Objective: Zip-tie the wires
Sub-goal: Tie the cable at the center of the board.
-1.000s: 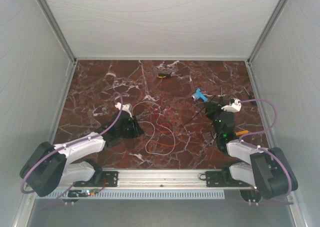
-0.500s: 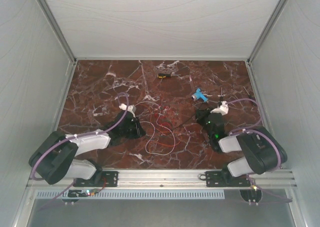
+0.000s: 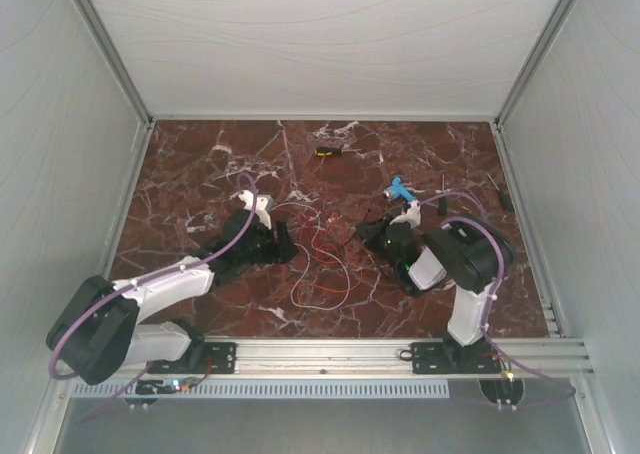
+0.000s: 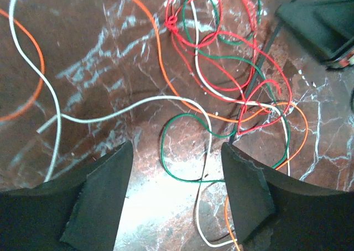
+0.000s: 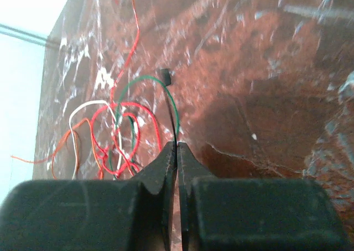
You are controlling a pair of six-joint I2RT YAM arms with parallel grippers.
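1. Top external view. On the red marble table [image 3: 200, 174], your left gripper [image 3: 287, 242] sat low at the left edge of the wires [image 3: 322, 266]. Your right gripper [image 3: 372, 232] sat just beside their right edge. You could not tell either pincer's state from here. The wires lay in loose loops mid-table, between the two grippers. A black-and-yellow tool [image 3: 328, 152] lay near the far edge and a blue item [image 3: 400, 188] lay beyond the right arm, both apart from the wires.
2. Left wrist view. Your left gripper's fingers [image 4: 99, 207] stood wide apart and held nothing. White, green and orange strands crossed the gap between them. The main tangle, red among the other colours, lay beyond the tips, right of centre. The right gripper's black body showed in the top right corner.
3. Right wrist view. Your right gripper's fingers were pressed together on the zip tie [image 5: 171, 113]. The strip ran forward from the tips to its small square head, alongside a green strand, with the tangle just to its left.
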